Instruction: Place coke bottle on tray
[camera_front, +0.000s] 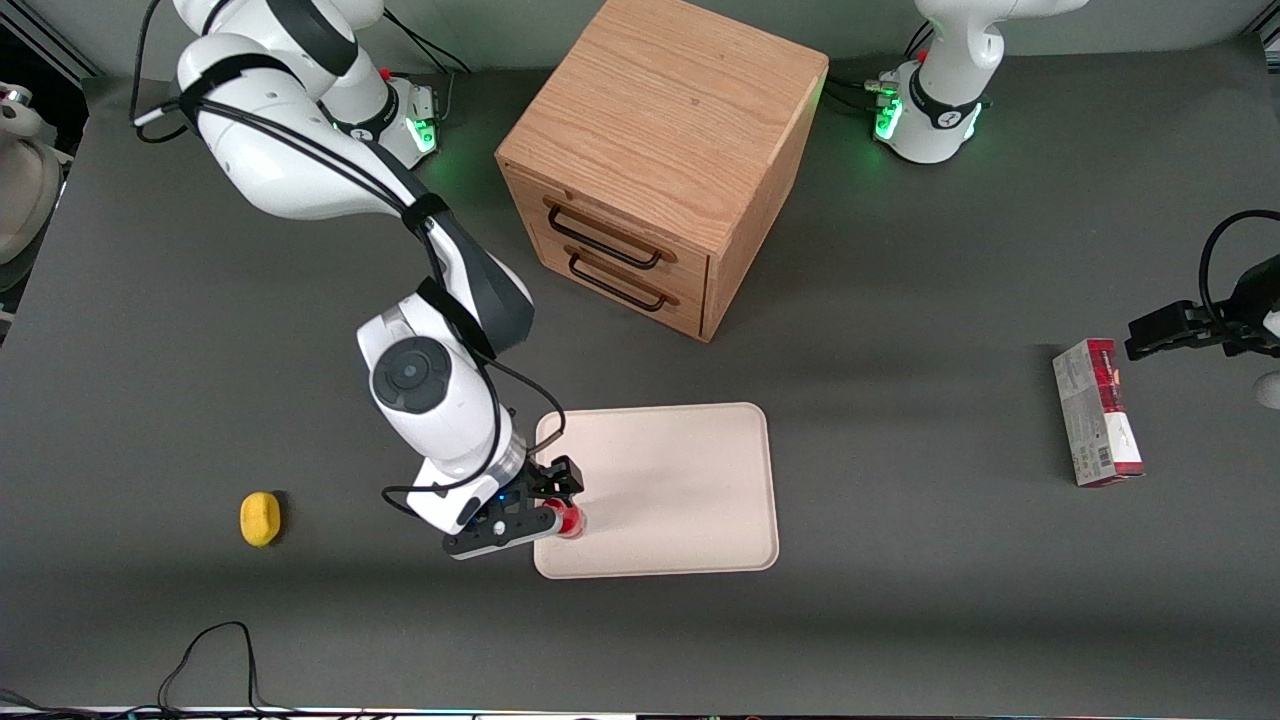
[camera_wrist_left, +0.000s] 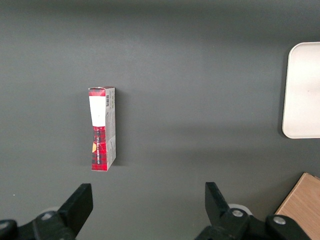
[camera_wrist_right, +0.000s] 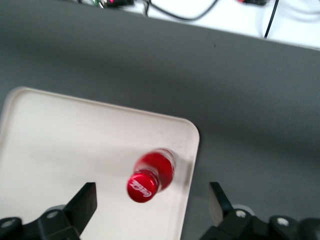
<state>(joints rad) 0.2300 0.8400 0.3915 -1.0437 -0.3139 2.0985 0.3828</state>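
The coke bottle (camera_wrist_right: 152, 175), all red with a red cap, stands upright on the cream-white tray (camera_wrist_right: 75, 145), close to the tray's corner and rim. In the front view the bottle (camera_front: 570, 520) shows at the tray's (camera_front: 680, 490) near corner toward the working arm's end. My gripper (camera_front: 556, 503) hangs just above the bottle. In the right wrist view the gripper (camera_wrist_right: 152, 202) is open: its two dark fingers (camera_wrist_right: 85, 202) stand wide apart on either side of the bottle and do not touch it.
A wooden drawer cabinet (camera_front: 660, 160) stands farther from the front camera than the tray. A yellow lump (camera_front: 260, 519) lies toward the working arm's end. A red-and-white carton (camera_front: 1098, 412) lies toward the parked arm's end and shows in the left wrist view (camera_wrist_left: 102, 128).
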